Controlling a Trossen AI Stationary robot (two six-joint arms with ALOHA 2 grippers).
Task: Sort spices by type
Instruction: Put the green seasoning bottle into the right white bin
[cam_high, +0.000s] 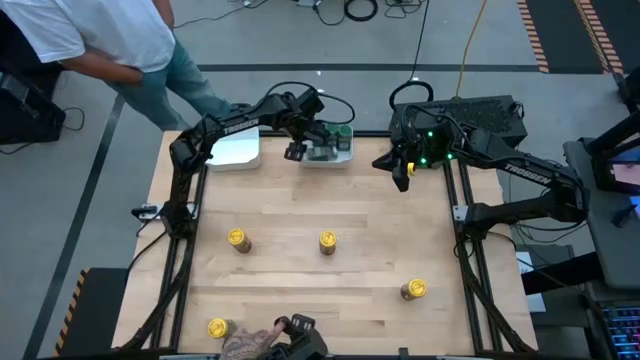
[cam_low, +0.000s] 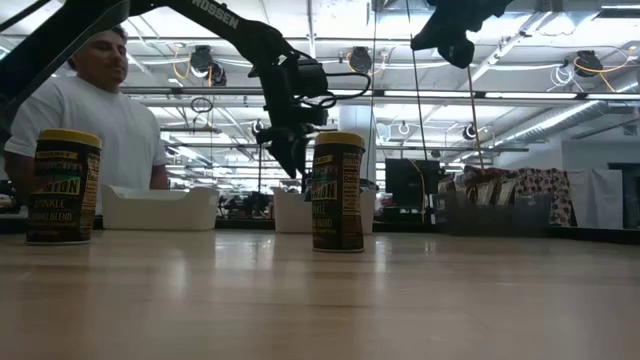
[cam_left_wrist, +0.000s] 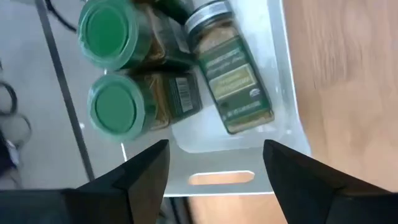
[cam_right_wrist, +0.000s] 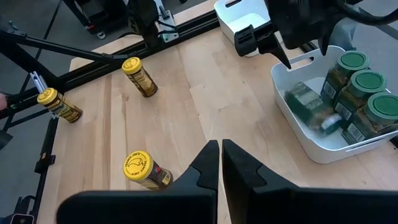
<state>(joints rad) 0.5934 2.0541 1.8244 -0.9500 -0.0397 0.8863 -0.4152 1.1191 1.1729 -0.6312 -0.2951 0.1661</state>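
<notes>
Spice jars are counted as follows: four yellow-lidded jars stand apart on the bare wood, one (cam_high: 237, 240) at mid-left, one (cam_high: 327, 242) near the centre, one (cam_high: 414, 289) toward the right and one (cam_high: 217, 328) at the near edge beside a person's hand (cam_high: 252, 342). Three green-lidded jars (cam_right_wrist: 364, 102) stand in a row inside a white tray (cam_right_wrist: 298, 121), and a fourth jar (cam_left_wrist: 230, 71) with a silver-coloured cap lies on its side in the same tray. No pointed packets are made out.

Directly below the left gripper (cam_left_wrist: 214, 165) this tray is seen; its fingers (cam_left_wrist: 140, 171) are spread wide with nothing between them, the lying jar just beyond the fingertips and two green lids off to one side of them. A second white tray (cam_high: 237, 150) sits beside the first, its contents not discernible.

The right gripper (cam_right_wrist: 221, 155) is held above the table's right side with fingers pressed together and holding nothing; one yellow-lidded jar lies just beside its fingertips in its wrist view.

The table (cam_high: 370, 260) is of pale wooden planks, framed by black rails. Grey floor with cables and striped tape surrounds it, and a person in a white shirt (cam_high: 95, 30) stands at the far left corner. A ceiling with strip lights and shelving is shown in the low view.
</notes>
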